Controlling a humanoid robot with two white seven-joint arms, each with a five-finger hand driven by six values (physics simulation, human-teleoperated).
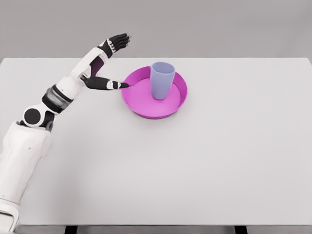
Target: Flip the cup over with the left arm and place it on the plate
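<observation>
Lavender cup [162, 80] stands upright in the magenta plate [146, 108] on the table [234, 146]; left hand [108, 63] open beside the rim.

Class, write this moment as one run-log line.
cup: upright on plate | left robot hand: open, beside plate, holding nothing

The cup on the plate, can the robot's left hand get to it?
Probably yes. The left hand is open beside the plate, and nothing stands between it and the upright cup.
</observation>
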